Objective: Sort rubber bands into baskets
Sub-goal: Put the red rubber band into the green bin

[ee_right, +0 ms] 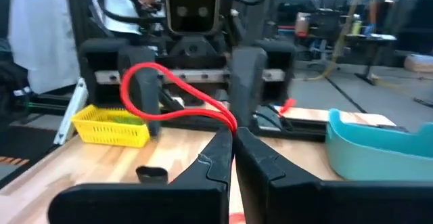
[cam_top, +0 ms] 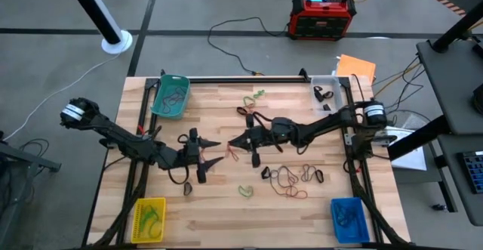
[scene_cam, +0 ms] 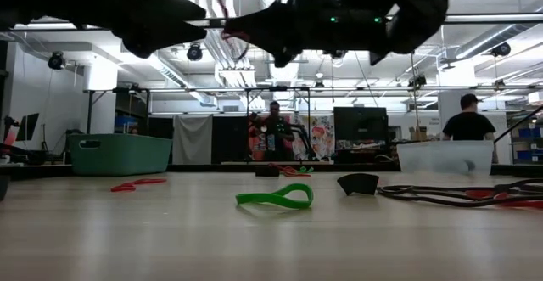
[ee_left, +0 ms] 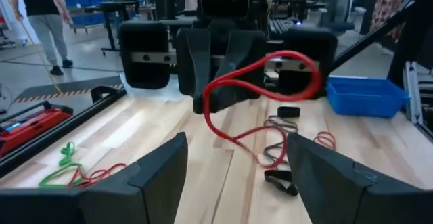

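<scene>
While the right gripper [cam_top: 230, 142] pinches a red rubber band [ee_right: 177, 102] (left gripper [cam_top: 213, 152] spread open), we judge basket delivery next.

Baskets [cam_top: 170, 96] at table [cam_top: 226, 212] corners

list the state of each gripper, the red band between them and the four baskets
left gripper: open, facing the right gripper
right gripper: shut on the red rubber band
red rubber band: hanging from the right gripper above the table
teal basket: holds bands
clear basket: holds black bands
yellow basket: holds bands
blue basket: holds bands
</scene>
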`<state>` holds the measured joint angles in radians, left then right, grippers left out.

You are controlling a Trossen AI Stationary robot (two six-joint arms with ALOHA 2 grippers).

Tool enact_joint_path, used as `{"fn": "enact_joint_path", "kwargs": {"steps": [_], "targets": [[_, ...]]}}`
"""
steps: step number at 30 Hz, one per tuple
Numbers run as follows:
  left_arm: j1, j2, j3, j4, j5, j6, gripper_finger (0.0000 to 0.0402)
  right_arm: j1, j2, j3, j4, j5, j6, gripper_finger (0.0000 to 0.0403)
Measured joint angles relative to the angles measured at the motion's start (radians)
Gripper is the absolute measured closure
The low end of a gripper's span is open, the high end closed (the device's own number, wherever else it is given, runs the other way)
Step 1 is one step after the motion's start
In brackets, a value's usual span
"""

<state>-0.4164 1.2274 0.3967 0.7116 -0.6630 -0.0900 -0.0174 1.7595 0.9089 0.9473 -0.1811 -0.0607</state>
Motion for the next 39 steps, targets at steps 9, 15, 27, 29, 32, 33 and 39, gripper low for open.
{"fn": "enact_joint_path", "kwargs": {"steps": [9, 15, 27, 29, 32, 33, 39], "targets": [[0.0, 0.0, -0.007, -0.008, 0.028, 0.013, 0.0167, 0.0, 0.107, 0.156, -0.036, -0.085, 0.027, 0.0394], [0.0, 0.0, -0.007, -0.015, 0.025, 0.03, 0.0179, 0.0, 0.103, 0.182, -0.082, -0.084, 0.013, 0.0394], [0.0, 0.0, -0.007, -0.031, 0.021, 0.059, 0.0389, -0.002, 0.103, 0.177, -0.083, -0.081, 0.094, 0.0394], [0.0, 0.0, -0.007, -0.03, 0.021, 0.055, 0.0397, -0.008, 0.103, 0.177, -0.083, -0.083, 0.167, 0.0393], [0.0, 0.0, -0.007, -0.029, 0.019, 0.047, 0.04, -0.02, 0.103, 0.177, -0.091, -0.088, 0.263, 0.0383], [0.0, 0.0, -0.007, -0.029, 0.019, 0.043, 0.04, -0.021, 0.103, 0.177, -0.099, -0.088, 0.289, 0.0377], [-0.001, 0.0, -0.003, -0.022, 0.019, 0.024, 0.0401, -0.042, 0.102, 0.176, -0.151, -0.088, 0.468, 0.0328]]}}
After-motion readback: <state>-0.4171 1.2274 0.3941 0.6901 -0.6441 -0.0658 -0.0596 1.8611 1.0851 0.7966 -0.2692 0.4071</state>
